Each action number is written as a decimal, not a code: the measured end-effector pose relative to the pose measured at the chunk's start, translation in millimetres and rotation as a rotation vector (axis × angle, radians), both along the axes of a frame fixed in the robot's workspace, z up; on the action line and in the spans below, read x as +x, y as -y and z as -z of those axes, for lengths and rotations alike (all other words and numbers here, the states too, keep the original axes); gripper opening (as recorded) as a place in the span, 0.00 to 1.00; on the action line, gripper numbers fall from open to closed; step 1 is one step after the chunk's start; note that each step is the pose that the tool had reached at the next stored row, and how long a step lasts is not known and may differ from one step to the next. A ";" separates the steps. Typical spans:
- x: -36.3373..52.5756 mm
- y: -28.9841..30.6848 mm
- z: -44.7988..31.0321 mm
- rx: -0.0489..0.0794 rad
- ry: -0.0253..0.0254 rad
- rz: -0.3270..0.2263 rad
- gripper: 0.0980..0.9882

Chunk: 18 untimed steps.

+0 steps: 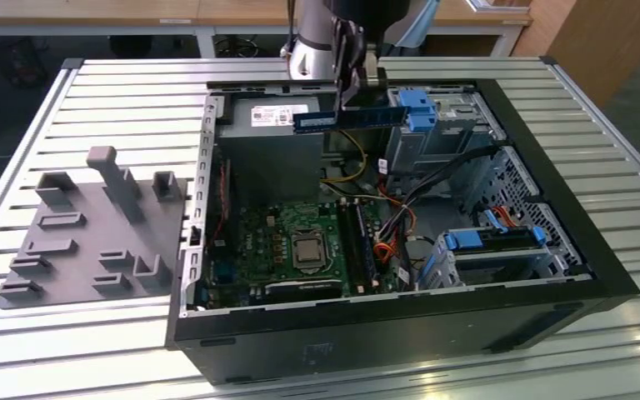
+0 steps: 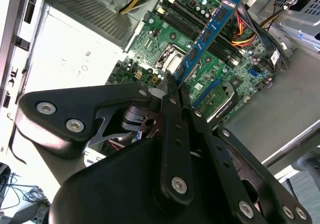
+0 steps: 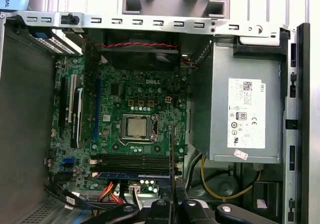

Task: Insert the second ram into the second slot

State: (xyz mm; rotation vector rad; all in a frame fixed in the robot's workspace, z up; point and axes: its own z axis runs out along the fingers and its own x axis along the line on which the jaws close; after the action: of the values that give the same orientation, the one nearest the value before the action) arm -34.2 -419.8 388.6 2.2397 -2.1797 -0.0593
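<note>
1. While held clear of the board, the second ram (image 1: 348, 119) sits in the upper middle of the exterior view, lying level over the open computer case (image 1: 598, 258).
2. Its upper edge is clamped between the closed fingers (image 1: 350, 83); in the second wrist view the stick (image 2: 207, 34) runs out from their tips.
3. Lower in the exterior view lie the motherboard (image 1: 281, 233) and its memory slots (image 1: 356, 242), apart from the stick.
4. At the exterior view's left, a grey holder block (image 1: 76, 233) rests on the slatted worktop (image 1: 131, 83).
</note>
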 end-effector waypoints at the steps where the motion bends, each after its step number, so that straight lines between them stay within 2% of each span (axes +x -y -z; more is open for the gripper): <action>1: 0.0 0.6 0.0 0.000 0.0000 0.000 0.04; 4: 0.0 2.1 0.0 0.000 0.0000 0.000 0.04; 5: 0.0 4.6 0.0 0.000 0.0000 0.000 0.04; 11: 0.0 11.2 0.3 0.000 0.0000 0.000 0.04; 15: 0.0 12.5 0.4 -0.001 0.0000 0.004 0.04; 18: 0.0 12.7 0.4 -0.001 0.0000 0.029 0.04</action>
State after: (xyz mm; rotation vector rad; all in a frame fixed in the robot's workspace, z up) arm -34.2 -432.5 388.3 2.2079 -2.2121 -0.0590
